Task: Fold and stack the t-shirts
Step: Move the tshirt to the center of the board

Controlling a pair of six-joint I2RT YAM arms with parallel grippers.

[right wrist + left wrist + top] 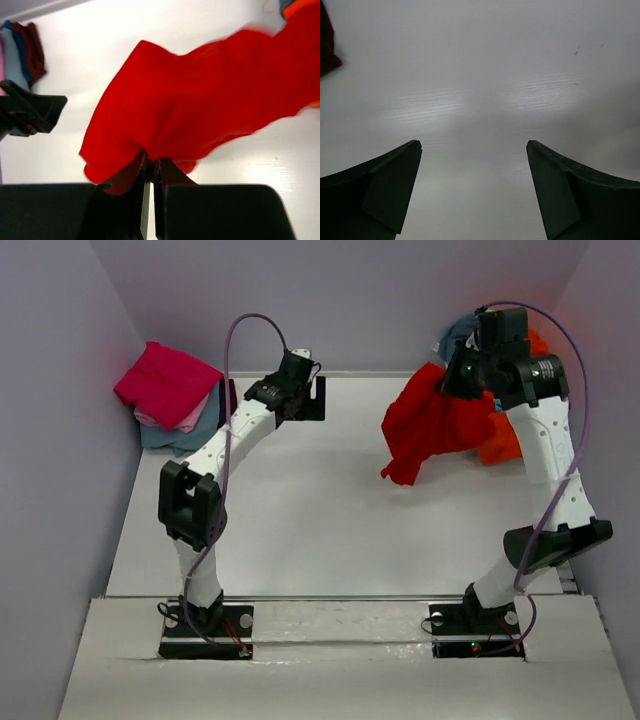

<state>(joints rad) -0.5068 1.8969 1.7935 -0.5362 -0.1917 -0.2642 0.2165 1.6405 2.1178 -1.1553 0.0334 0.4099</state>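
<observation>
Right jaws clamp the bright red t-shirt (200,100) — cloth hanging loose; left jaws spread wide.

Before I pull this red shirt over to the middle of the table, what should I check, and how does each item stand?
1. Grip: right gripper shut on the red t-shirt: ok.
2. Snag: red t-shirt free of the orange t-shirt behind it: cannot tell, they overlap in the top view.
3. Helper: left gripper open, holding nothing: ok.
4. Landing spot: table bare between the arms: ok.
5. Finished work: folded stack in the far left corner, off the path: ok.
</observation>
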